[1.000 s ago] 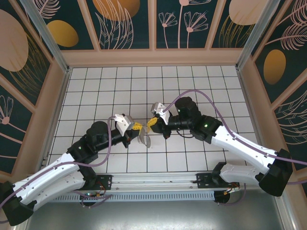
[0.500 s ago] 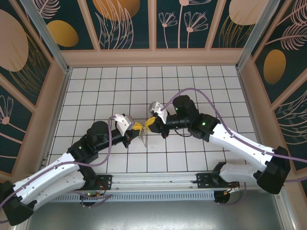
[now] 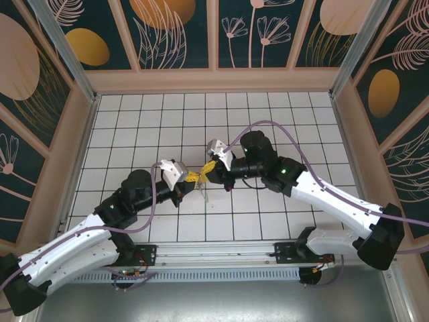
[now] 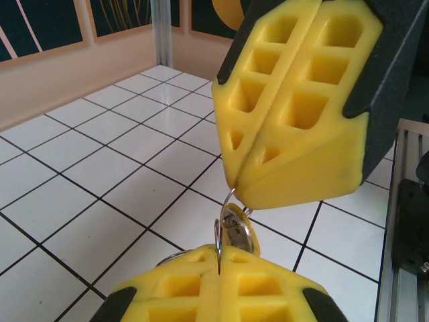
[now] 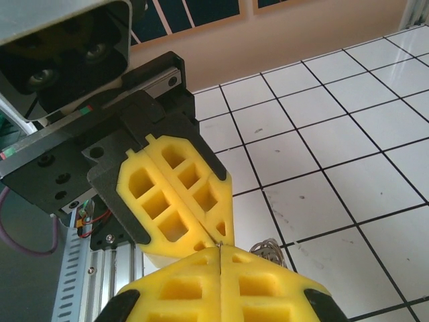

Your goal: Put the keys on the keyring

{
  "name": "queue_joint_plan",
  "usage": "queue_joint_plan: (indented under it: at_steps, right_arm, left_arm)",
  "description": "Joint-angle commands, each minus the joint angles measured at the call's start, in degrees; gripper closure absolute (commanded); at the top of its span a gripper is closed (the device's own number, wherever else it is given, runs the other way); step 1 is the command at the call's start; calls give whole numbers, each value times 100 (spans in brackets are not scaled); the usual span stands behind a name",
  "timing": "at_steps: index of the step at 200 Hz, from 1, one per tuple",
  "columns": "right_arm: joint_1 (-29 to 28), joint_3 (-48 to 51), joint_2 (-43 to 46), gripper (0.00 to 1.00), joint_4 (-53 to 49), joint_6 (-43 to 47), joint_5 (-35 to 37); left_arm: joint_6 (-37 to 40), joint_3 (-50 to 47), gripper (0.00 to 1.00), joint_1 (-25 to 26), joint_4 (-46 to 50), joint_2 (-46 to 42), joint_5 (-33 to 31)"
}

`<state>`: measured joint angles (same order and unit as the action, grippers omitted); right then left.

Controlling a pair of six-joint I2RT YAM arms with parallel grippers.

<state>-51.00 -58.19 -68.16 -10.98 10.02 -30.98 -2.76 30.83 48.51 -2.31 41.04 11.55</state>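
Left gripper (image 4: 219, 261) pinched shut on keyring (image 4: 217, 233). Right gripper (image 4: 234, 186) also fully closed, nipping the ring's upper loop, tips nearly touching. Key (image 4: 238, 233) hangs at ring, above tiled table (image 4: 80, 168).

Bright, even light all over, with only soft shadows.

From above, the white desk (image 3: 281, 121) looks sharp and well lit, with faint grey shadows under the arms, and straight wall edges bend a little near the corners. Up close, the yellow left end effector (image 4: 219, 260) and right end effector (image 5: 220, 260) look slightly soft, the metal keyring (image 4: 234, 228) has a small glint, and the far walls are blurry.
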Motion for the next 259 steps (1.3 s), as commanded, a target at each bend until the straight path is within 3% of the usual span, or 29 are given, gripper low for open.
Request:
queue_joint_plan:
  at_steps: [1,259]
  right_arm:
    - [-37,-204,-95,100,-118,-54,130]
    - [292,-386,-250,100,-210,-387,163]
  left_arm:
    - [57,184,100,28,-130,-20,78]
    - [109,231,100,29,-59,-65,130]
